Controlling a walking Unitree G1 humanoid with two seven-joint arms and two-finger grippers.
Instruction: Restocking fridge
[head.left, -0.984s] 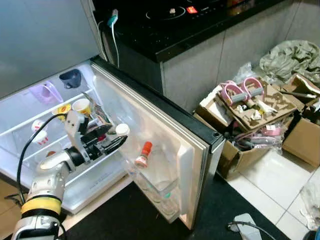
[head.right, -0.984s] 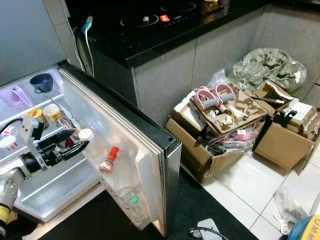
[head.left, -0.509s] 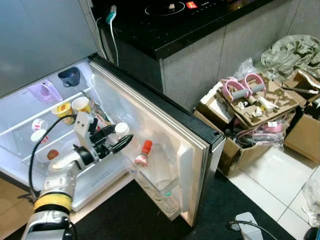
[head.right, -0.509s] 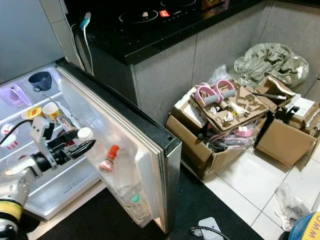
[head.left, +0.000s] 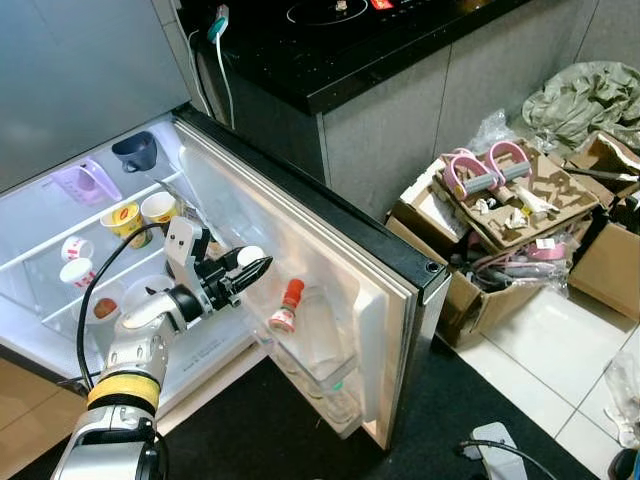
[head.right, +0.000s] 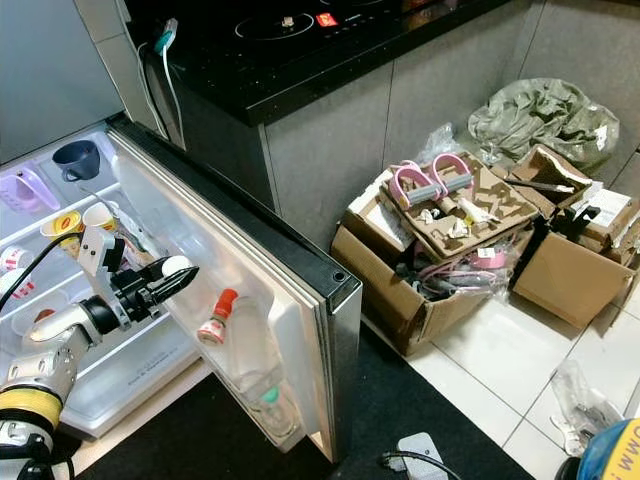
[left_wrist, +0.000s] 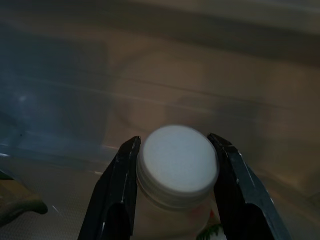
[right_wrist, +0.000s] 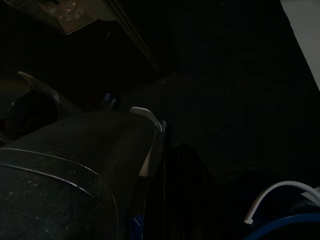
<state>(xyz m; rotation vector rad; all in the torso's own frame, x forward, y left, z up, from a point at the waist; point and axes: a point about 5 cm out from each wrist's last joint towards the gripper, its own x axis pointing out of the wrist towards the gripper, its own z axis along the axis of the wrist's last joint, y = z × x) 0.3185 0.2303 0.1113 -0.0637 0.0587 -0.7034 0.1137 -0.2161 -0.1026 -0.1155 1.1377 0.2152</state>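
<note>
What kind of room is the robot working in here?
Most likely a home kitchen: an open fridge with cups on its shelves, a black cooktop counter behind it, and cardboard boxes of clutter on the tiled floor.

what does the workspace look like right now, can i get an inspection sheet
surface: open fridge, lit shelves; door swung wide
job's things: white-capped bottle held in front of the door shelf; red-capped bottle in the door shelf
clutter: paper cups, dark mug on the shelves
grippers: left gripper fingers clamped on the white-capped bottle; right arm hangs idle, wrist view dark
cables: black cable along the left arm; white cord down from the counter
surroundings: black cooktop counter, cardboard boxes of junk on the tiled floor
</note>
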